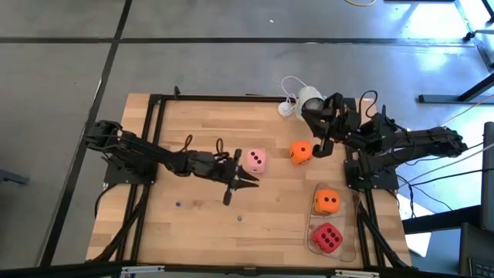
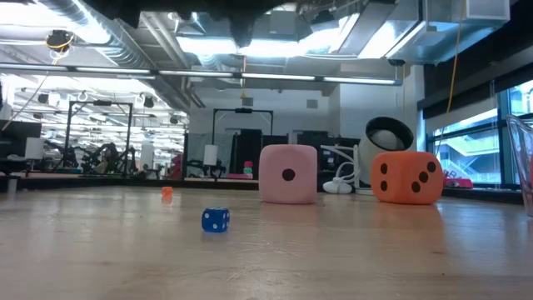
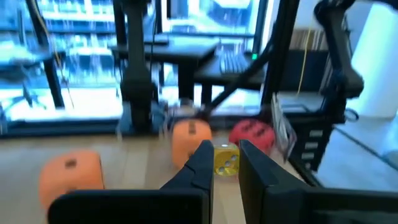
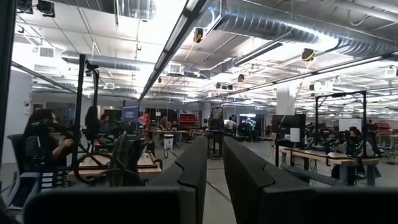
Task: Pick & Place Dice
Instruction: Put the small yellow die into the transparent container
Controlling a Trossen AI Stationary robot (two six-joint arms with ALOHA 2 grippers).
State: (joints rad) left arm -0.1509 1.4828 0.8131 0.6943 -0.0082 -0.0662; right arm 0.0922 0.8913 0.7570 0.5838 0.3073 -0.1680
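Observation:
The pale pink die (image 1: pixel 256 161) (image 2: pixel 288 173) and one orange die (image 1: pixel 301 152) (image 2: pixel 406 177) rest on the wooden table's middle. The other orange die (image 1: pixel 327 201) (image 3: pixel 189 140) and the red die (image 1: pixel 327 238) (image 3: pixel 252 134) lie in a clear container (image 1: pixel 356 232) at the near right. My left gripper (image 1: pixel 245 184) (image 3: pixel 225 152) hovers just near of the pink die, shut on a small yellow die (image 3: pixel 225 158). My right gripper (image 1: pixel 320 147) (image 4: pixel 214 146) is raised beside the orange die's right, shut and empty. My left gripper has the small yellow die (image 3: pixel 217 160) between its two fingertips, one finger on each side. The fingers point level toward the table's right edge. The die appears lifted clear of the table; the contact faces are hidden by the fingers.
A white round camera (image 1: pixel 309 99) (image 2: pixel 387 137) with its cable stands at the far edge behind the orange die. A small blue die (image 2: pixel 215 219) lies on the table's near left part, and a small orange one left of the pink die. Black frame rails run along the table's edges.

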